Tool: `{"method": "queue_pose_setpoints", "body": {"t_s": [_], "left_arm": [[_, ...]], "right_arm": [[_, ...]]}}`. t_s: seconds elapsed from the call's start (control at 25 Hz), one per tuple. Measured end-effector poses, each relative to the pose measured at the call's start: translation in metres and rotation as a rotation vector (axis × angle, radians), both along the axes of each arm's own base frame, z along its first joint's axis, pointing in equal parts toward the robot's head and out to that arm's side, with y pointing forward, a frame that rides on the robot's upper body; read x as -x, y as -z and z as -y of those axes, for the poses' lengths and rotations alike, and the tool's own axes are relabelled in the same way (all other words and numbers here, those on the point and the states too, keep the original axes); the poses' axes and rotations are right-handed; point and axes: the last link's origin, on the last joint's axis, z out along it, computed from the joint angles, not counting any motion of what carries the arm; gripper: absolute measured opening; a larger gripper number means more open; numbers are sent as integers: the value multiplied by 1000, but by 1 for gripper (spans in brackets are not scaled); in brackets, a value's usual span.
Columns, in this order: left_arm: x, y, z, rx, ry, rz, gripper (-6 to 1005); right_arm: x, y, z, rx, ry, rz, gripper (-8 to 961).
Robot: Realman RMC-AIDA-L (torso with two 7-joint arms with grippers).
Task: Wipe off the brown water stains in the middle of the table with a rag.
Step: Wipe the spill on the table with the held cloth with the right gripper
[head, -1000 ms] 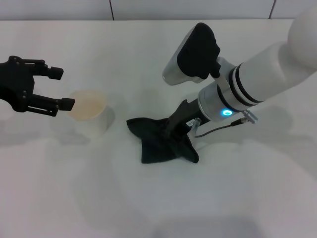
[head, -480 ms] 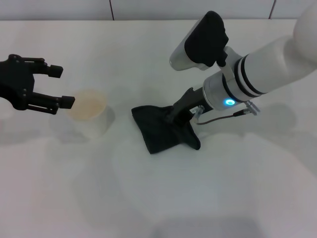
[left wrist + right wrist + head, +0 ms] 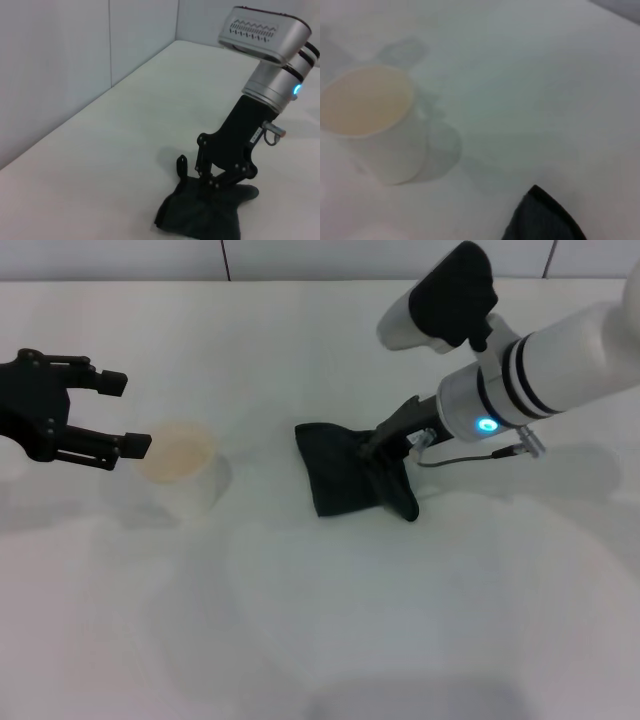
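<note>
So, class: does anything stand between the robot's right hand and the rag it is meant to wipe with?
Nothing visible does. The right hand is already down on the dark rag, pressing it onto the white table. The cup stands apart, off to the robot's left, near the open left hand. No brown stain shows.

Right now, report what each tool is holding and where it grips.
The right tool pinches the rag near its right edge. The left tool is open beside the cup, holding nothing.

text: none legible | labels: none (small tag on right gripper (image 3: 256,136) unreadable)
</note>
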Motion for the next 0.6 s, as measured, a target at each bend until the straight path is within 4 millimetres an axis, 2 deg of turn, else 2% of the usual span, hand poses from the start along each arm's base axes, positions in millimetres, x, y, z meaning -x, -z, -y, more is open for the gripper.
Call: {"method": "queue_pose_setpoints", "body": {"t_s": [0.6], "left_arm": [[1,0,1,2,-2,-3,886]], "right_arm": [[-23,-25,-1,-59,88,-59,114]]}}
